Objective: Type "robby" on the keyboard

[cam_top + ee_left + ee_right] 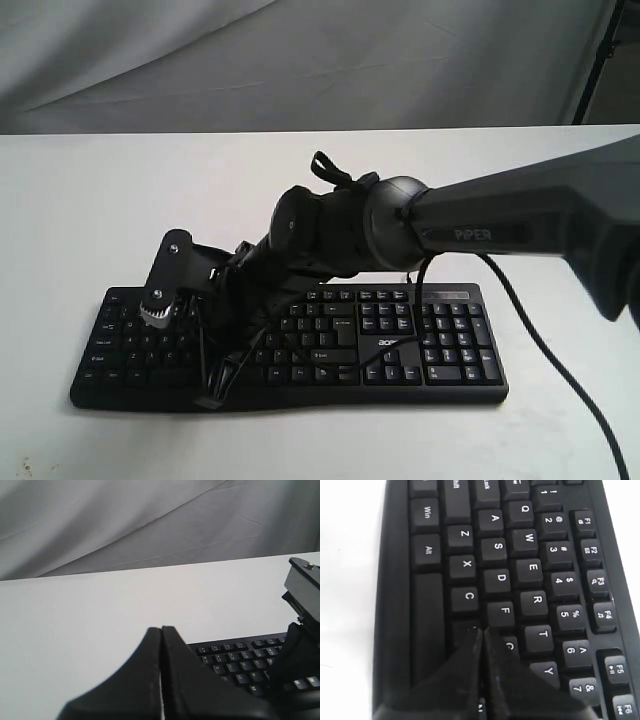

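Observation:
The black keyboard (430, 345) lies on the white table, its number pad to the right in the exterior view. My right arm (330, 235) reaches across from the right and comes down over the keyboard's left half. In the right wrist view my right gripper (480, 630) is shut, empty, with its tips low over the keyboard (495, 545) by the V key, next to C, F and G; whether they touch a key I cannot tell. My left gripper (161, 628) is shut on nothing and hangs over bare table beside the keyboard (235, 662). It is not seen in the exterior view.
A thin black cable (560, 372) trails over the table right of the keyboard. The white table (120, 200) runs back to a grey cloth backdrop (300, 60). The right arm's wrist block (305, 587) stands close in the left wrist view.

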`<action>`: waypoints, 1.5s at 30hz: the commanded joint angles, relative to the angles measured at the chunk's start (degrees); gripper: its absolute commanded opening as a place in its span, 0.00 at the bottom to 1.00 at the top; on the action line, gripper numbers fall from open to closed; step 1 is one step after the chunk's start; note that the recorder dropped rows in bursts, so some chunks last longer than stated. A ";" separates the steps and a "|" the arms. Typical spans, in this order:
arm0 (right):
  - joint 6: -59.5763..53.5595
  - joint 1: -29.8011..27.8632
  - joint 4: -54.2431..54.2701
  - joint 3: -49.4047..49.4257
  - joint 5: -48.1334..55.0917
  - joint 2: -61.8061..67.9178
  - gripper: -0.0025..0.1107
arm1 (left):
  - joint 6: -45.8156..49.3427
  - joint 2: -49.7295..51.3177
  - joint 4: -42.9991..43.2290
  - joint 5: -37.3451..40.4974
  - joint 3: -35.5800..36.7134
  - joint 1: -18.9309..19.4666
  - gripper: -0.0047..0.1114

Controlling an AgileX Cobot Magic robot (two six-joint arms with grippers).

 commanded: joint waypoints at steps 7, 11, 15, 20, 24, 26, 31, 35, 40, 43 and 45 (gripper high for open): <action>0.08 0.05 -0.13 -0.19 0.63 -0.21 0.02 | -0.16 -0.20 0.27 -0.31 0.25 -0.36 0.04; 0.06 0.05 -0.13 -0.19 0.63 1.56 0.02 | -0.16 -0.20 0.27 -0.31 0.25 -0.36 0.04; 0.06 0.05 -0.13 -0.30 1.31 1.90 0.02 | -0.16 -0.20 0.27 -0.31 0.25 -0.36 0.04; 0.71 0.05 -1.25 -0.30 1.56 -1.96 0.02 | -0.16 -0.20 0.27 -0.31 0.25 -0.36 0.04; 1.00 0.05 -1.49 -0.30 1.56 -3.35 0.02 | -0.16 -0.20 0.27 -0.31 0.25 -0.36 0.04; 1.00 -0.05 -1.49 -0.30 1.56 -3.35 0.02 | -0.16 -0.20 0.27 -0.31 0.25 -0.36 0.04; 1.12 -0.05 -1.49 -0.19 1.88 -3.12 0.02 | -0.16 -0.20 0.27 -0.31 0.25 -0.36 0.04; 1.45 -0.05 -1.49 0.42 1.77 -2.30 0.02 | -0.16 -0.20 0.27 -0.31 0.25 -0.36 0.04; 1.45 -0.05 -1.44 0.42 1.89 -0.21 0.02 | -0.16 -0.20 0.27 -0.31 0.25 -0.36 0.04; 1.45 0.06 -1.10 0.42 1.89 0.53 0.02 | -0.16 -0.20 0.27 -0.31 0.25 -0.36 0.04; 1.45 0.06 -1.23 0.42 2.00 0.67 0.02 | -0.16 -0.20 0.27 -0.31 0.25 -0.36 0.04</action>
